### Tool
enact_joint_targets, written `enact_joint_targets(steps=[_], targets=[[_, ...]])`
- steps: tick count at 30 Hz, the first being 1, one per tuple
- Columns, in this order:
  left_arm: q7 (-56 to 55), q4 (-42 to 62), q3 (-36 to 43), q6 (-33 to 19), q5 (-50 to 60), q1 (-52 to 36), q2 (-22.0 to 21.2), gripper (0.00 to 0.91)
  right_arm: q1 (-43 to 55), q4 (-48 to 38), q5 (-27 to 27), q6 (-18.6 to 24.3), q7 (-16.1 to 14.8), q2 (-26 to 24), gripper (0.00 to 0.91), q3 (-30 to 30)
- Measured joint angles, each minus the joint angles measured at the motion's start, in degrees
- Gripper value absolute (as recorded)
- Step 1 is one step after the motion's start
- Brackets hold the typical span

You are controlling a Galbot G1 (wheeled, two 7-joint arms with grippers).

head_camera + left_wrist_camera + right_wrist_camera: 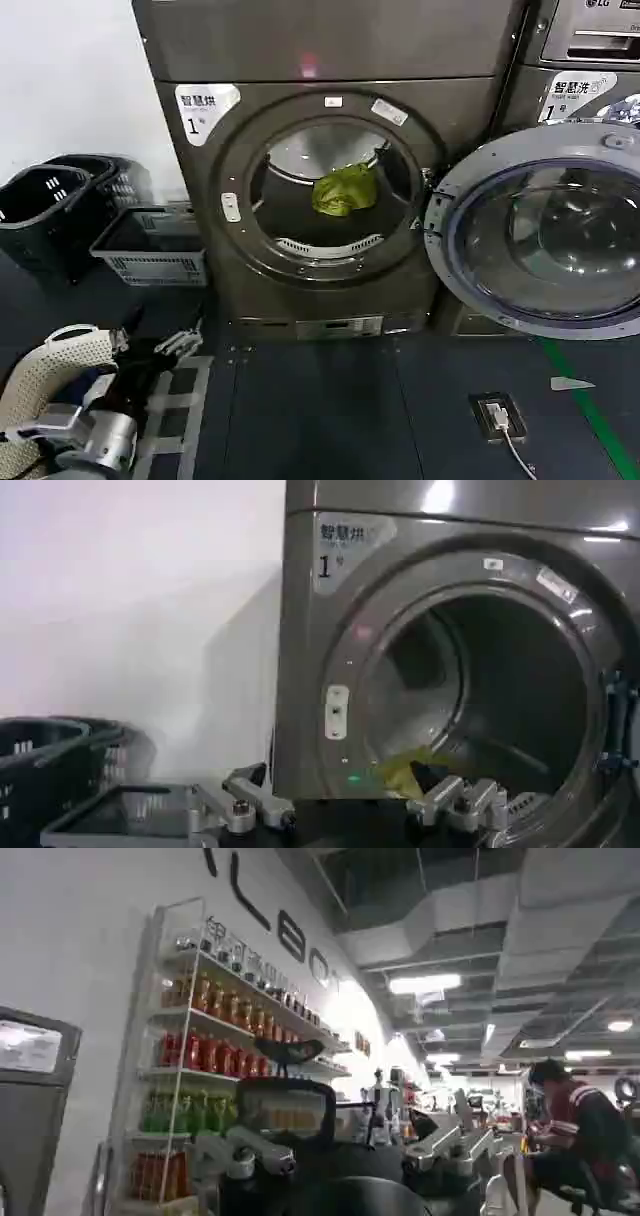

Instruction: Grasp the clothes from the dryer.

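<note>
Marking the dryer [330, 190]: white "1" label [203, 108], LG [597, 4] washer alongside.

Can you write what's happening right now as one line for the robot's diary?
dryer: door open | clothes: inside drum, ungrasped | left gripper: open, low, before dryer | right gripper: open, away

1 dryer [330, 180], 1 clothes bundle [345, 190], 2 black baskets [45, 205], 1 grey crate [150, 245].

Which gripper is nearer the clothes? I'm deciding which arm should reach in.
Left. The left gripper sits low, left of the dryer, facing the clothes in the drum. The right gripper points away, toward shelves.
</note>
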Motion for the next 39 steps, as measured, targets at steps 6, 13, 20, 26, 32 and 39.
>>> enact_joint_targets(steps=[6,13,20,26,32,39], targets=[[0.10,-0.44,-0.74,-0.18,-0.69,0.09,0.04,0.907,0.02,0.78,0.15,1.55,-1.82,0.16,0.907,-0.30],[0.14,-0.63,-1.27,-0.21,-1.08,0.11,0.45,0.907,0.44,0.72,0.17,2.36,-2.48,0.00,0.907,-0.79],[0.18,-0.67,-1.22,-0.26,-1.03,0.28,0.21,0.907,0.42,0.57,0.25,2.65,-3.17,-0.35,0.907,-0.81],[0.20,-0.87,-1.33,-0.33,-1.04,0.59,0.24,0.907,0.50,0.76,0.53,2.70,-3.87,-0.10,0.907,-0.84],[0.20,-0.64,-1.35,-0.37,-1.05,0.25,0.04,0.907,0.60,0.87,0.94,2.58,-4.06,0.02,0.907,-0.77],[0.29,-0.48,-1.31,-0.40,-1.08,0.06,-0.12,0.907,0.81,1.26,1.31,2.31,-4.68,-0.03,0.907,-1.07]])
